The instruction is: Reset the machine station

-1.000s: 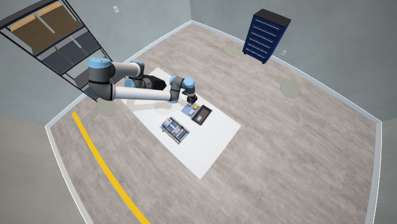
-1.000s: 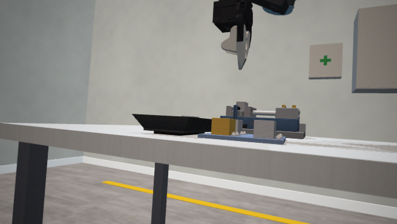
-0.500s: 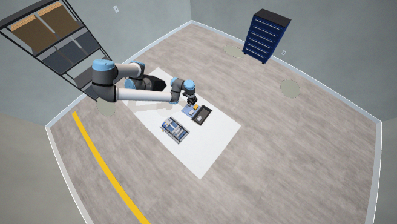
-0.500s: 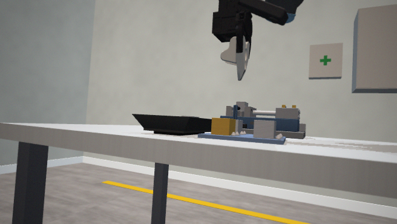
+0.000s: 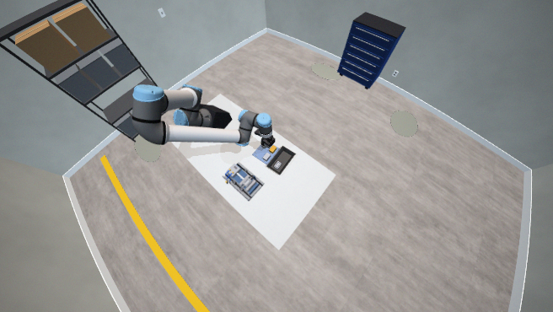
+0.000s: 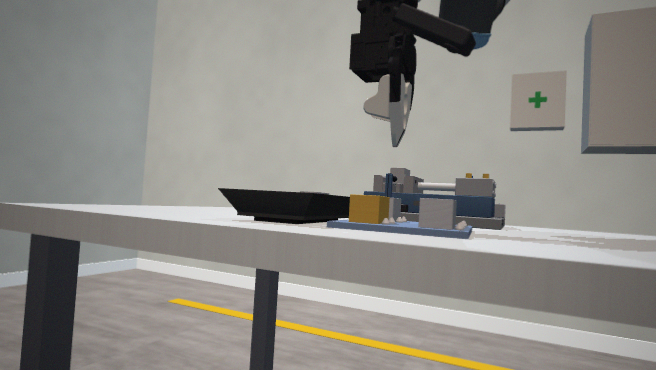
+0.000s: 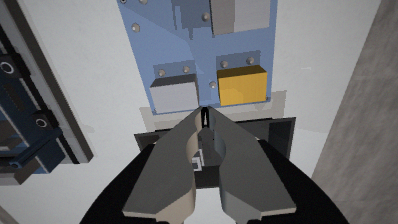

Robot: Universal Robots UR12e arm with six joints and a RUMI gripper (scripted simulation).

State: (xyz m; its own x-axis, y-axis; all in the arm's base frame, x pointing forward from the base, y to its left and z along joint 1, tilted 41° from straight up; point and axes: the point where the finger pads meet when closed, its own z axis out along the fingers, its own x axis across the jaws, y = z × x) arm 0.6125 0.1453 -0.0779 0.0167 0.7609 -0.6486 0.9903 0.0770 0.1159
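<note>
The infeed plate (image 5: 258, 153) (image 6: 400, 230) (image 7: 165, 47) lies on the worktop (image 5: 295, 198) (image 6: 150, 212) (image 7: 110, 100) and carries three blanks. In the wrist view, the brass blank (image 5: 273, 148) (image 6: 368, 209) (image 7: 242, 86) is at the plate's lower right. The first aluminum blank (image 6: 395, 207) (image 5: 266, 156) (image 7: 175, 95) is at its lower left, apart from the brass blank. The second aluminum blank (image 6: 437, 213) (image 7: 241, 15) is at the upper right, cut by the frame edge. Short pins (image 7: 224, 64) project beside the blanks.

The black outfeed tray (image 5: 285, 156) (image 6: 280, 205) (image 7: 290, 135) is located just beside the plate, at lower center of the wrist view. It contains one light gray part (image 5: 277, 164) (image 7: 197, 162) with a recessed top, partly hidden by the tool in the wrist view.

The vise (image 5: 249, 181) (image 6: 475, 187) (image 7: 30, 115) is at the left of the wrist view; whether it contains a blank cannot be determined.

The tool (image 5: 267, 145) (image 6: 395, 144) (image 7: 205, 108) is positioned above the worktop, fingertips together, with nothing gripped.
</note>
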